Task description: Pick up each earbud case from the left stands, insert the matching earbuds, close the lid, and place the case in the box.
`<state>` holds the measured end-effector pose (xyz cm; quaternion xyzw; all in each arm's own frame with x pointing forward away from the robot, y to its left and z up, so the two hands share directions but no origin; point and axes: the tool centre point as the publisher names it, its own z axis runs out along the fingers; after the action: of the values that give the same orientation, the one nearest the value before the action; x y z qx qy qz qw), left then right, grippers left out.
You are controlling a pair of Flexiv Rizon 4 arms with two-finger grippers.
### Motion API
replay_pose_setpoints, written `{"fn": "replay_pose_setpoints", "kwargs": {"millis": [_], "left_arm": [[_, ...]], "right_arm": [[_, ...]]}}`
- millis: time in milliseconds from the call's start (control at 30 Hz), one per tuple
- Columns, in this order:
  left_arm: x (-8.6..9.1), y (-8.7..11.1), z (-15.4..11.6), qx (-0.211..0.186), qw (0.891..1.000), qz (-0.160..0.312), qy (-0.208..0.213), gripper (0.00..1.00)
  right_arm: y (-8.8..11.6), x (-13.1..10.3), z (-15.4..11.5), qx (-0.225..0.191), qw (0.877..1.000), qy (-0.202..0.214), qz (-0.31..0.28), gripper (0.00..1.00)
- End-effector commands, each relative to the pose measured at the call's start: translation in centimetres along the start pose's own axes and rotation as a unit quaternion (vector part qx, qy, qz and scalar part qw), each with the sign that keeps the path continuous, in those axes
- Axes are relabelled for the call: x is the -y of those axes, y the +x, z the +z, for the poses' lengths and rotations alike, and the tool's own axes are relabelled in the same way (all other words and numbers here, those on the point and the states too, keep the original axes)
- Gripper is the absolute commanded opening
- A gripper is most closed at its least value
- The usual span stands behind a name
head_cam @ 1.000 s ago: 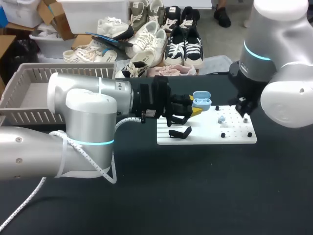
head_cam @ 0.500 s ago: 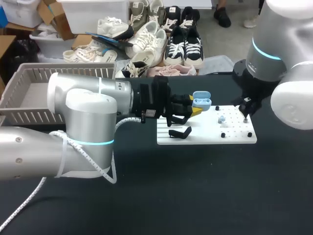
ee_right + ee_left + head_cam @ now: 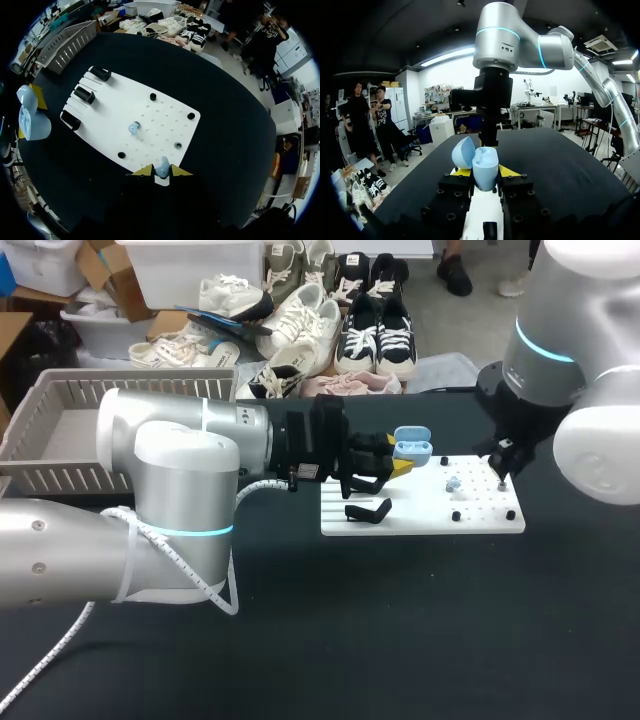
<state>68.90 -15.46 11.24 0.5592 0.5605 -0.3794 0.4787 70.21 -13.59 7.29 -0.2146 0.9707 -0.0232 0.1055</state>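
A light blue earbud case (image 3: 485, 169) with its lid (image 3: 464, 152) open is held upright between the yellow-tipped fingers of my left gripper (image 3: 481, 173). In the head view the case (image 3: 412, 446) hangs over the middle of the white board's back edge. My right gripper (image 3: 162, 172) is shut on a light blue earbud (image 3: 162, 174) above the board's near edge, and in the head view this gripper (image 3: 501, 472) is over the board's right part. A second earbud (image 3: 133, 128) lies on the board, also visible from above (image 3: 452, 483).
Black stands (image 3: 85, 94) sit at the board's left end, two showing in the head view (image 3: 368, 510). Several small black pegs (image 3: 178, 145) dot the board. A grey slatted basket (image 3: 60, 430) stands at the table's far left.
The right arm's body shifted up and to the right in the first half second, then stayed put; its gripper remains over the board. The left arm and case have not moved.
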Motion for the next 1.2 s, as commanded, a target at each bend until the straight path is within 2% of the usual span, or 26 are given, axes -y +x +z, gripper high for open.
{"fn": "replay_pose_setpoints", "kwargs": {"millis": [33,133,267,300,333,367,400,433,467,500,533,567,633,667,733,767,900,933,967,1067,1200], "left_arm": [[0.1,0.0,0.0,0.001,1.000,0.000,-0.001,0.00],[0.1,0.0,0.0,0.001,1.000,0.000,-0.001,0.00],[0.1,0.0,0.0,0.001,1.000,0.000,-0.001,0.00],[0.1,0.0,0.0,0.001,1.000,0.000,-0.001,0.00],[0.1,0.0,0.0,0.001,1.000,0.000,-0.001,0.00],[0.1,0.0,0.0,0.001,1.000,0.000,-0.001,0.00],[0.1,0.0,0.0,0.001,1.000,0.000,-0.001,0.00],[0.1,0.0,0.0,0.001,1.000,0.000,-0.001,0.00],[0.1,0.0,0.0,0.001,1.000,0.000,-0.001,0.00],[0.1,0.0,0.0,0.001,1.000,0.000,-0.001,0.00],[0.1,0.0,0.0,0.001,1.000,0.000,-0.001,0.00],[0.1,0.0,0.0,0.001,1.000,0.000,-0.001,0.00],[0.1,0.0,0.0,0.001,1.000,0.000,-0.001,0.00],[0.1,0.0,0.0,0.001,1.000,0.000,-0.001,0.00],[0.1,0.0,0.0,0.001,1.000,0.000,-0.001,0.00],[0.1,0.0,0.0,0.001,1.000,0.000,-0.001,0.00],[0.1,0.0,0.0,0.001,1.000,0.000,-0.001,0.00],[0.1,0.0,0.0,0.001,1.000,0.000,-0.001,0.00],[0.1,0.0,0.0,0.001,1.000,0.000,-0.001,0.00],[0.1,0.0,0.0,0.001,1.000,0.000,-0.001,0.00],[0.1,0.0,0.0,0.001,1.000,0.000,-0.001,0.00]], "right_arm": [[0.6,0.2,-0.7,-0.005,0.998,0.018,0.068,0.00],[1.1,0.5,-1.1,-0.018,0.987,0.029,0.158,0.00],[2.1,0.2,-1.9,-0.023,0.973,0.037,0.228,0.00],[2.5,0.0,-2.2,-0.030,0.960,0.045,0.275,0.00],[2.8,-0.2,-2.6,-0.028,0.955,0.043,0.293,0.00],[3.1,-0.3,-2.9,-0.030,0.943,0.052,0.326,0.00],[3.3,-0.4,-3.2,-0.032,0.936,0.039,0.348,0.00],[3.6,-0.6,-3.5,-0.037,0.926,0.046,0.373,0.00],[3.9,-0.8,-3.8,-0.043,0.913,0.043,0.404,0.00],[4.1,-1.0,-4.1,-0.045,0.906,0.034,0.419,0.00],[4.3,-1.3,-4.4,-0.053,0.891,0.047,0.448,0.00],[4.5,-1.5,-4.7,-0.054,0.885,0.040,0.461,0.00],[4.6,-2.2,-5.5,-0.056,0.869,0.056,0.489,0.00],[4.6,-2.7,-6.2,-0.051,0.866,0.046,0.495,0.00],[4.6,-3.4,-7.1,-0.051,0.847,0.057,0.527,0.00],[4.5,-3.7,-7.6,-0.047,0.845,0.053,0.530,0.00],[3.9,-5.0,-9.5,-0.043,0.820,0.061,0.567,0.00],[3.7,-5.2,-9.9,-0.041,0.820,0.058,0.568,0.00],[3.4,-5.5,-10.3,-0.044,0.811,0.063,0.580,0.00],[2.4,-6.3,-11.3,-0.042,0.800,0.074,0.594,0.00],[0.7,-7.4,-12.1,-0.036,0.798,0.080,0.597,0.00]]}}
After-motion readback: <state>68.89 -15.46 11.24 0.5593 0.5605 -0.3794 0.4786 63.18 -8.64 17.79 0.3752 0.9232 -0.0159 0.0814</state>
